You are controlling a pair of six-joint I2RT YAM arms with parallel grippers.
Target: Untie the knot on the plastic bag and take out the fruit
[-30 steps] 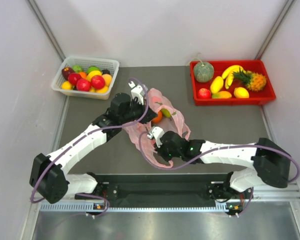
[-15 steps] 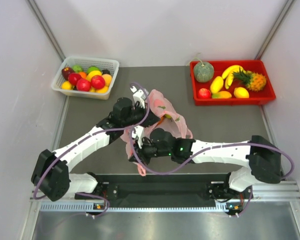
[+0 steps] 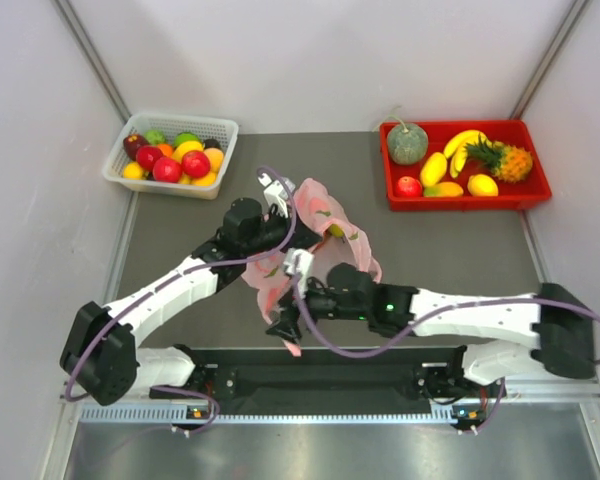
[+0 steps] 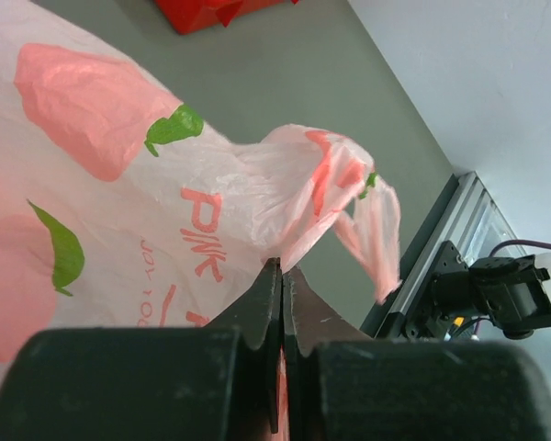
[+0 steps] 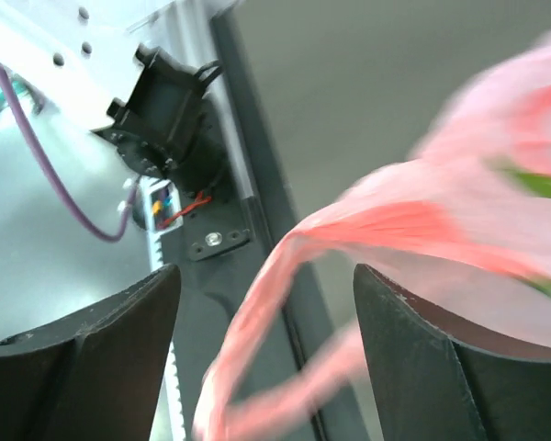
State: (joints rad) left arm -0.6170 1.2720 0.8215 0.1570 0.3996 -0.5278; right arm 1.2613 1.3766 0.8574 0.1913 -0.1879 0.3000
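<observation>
The pink plastic bag lies mid-table, and a bit of yellow fruit shows through its mouth. My left gripper is shut on a fold of the bag, with the pink film pinched between its tips. My right gripper is open near the table's front edge. A loose pink handle strip hangs blurred between its fingers, touching neither. Another strip dangles from the bag's bunched neck. I cannot pick out the knot in any view.
A white basket of mixed fruit stands at the back left. A red tray at the back right holds a melon, a pineapple and bananas. The black base rail runs along the near edge.
My right gripper went from shut to open, letting go of the handle strip after drawing it up and to the left. The left gripper stayed shut on the bag.
</observation>
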